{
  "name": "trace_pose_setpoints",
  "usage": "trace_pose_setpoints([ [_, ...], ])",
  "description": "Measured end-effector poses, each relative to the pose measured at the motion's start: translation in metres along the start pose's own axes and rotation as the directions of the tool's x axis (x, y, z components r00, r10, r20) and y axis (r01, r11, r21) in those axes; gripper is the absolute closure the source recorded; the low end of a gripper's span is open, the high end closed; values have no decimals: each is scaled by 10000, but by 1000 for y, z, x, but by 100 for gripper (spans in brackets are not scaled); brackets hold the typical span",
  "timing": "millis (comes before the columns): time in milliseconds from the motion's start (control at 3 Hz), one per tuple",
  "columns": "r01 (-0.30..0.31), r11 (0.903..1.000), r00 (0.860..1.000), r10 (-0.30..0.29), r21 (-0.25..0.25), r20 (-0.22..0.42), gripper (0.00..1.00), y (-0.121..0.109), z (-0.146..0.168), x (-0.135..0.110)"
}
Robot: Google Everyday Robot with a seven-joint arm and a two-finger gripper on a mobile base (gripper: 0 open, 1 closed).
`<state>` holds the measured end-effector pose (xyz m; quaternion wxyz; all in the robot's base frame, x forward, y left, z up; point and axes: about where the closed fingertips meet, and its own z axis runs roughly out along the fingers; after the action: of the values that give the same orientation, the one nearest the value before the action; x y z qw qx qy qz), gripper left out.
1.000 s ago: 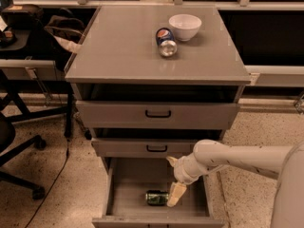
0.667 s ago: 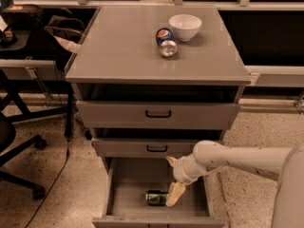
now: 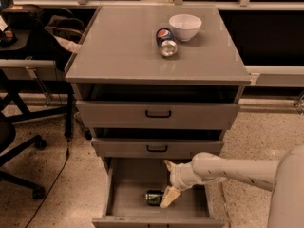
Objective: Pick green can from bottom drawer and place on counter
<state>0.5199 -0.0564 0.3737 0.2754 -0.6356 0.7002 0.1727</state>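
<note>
The green can (image 3: 154,197) lies on its side near the front of the open bottom drawer (image 3: 128,182), a plain grey box. My gripper (image 3: 168,181) reaches into the drawer from the right on a white arm. It is open, and its lower cream finger (image 3: 169,197) sits right beside the can's right end. The upper finger (image 3: 167,165) is near the middle drawer's front. The gripper holds nothing. The counter (image 3: 123,46) is the grey glossy top of the cabinet.
A white bowl (image 3: 185,26) and a blue-and-red can (image 3: 166,42) lying on its side are on the counter's back right. Two upper drawers (image 3: 157,114) are slightly open. An office chair base (image 3: 19,151) and a desk stand to the left.
My gripper has shifted slightly left and down, bringing its lower finger closer to the green can. The can has not moved.
</note>
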Motion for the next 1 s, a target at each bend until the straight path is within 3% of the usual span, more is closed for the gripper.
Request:
trace_pose_setpoints([
  [333, -454, 9982, 9989, 449, 404, 116, 0, -19, 49, 5],
  [1000, -376, 9975, 9991, 364, 603, 209, 0, -17, 56, 5],
])
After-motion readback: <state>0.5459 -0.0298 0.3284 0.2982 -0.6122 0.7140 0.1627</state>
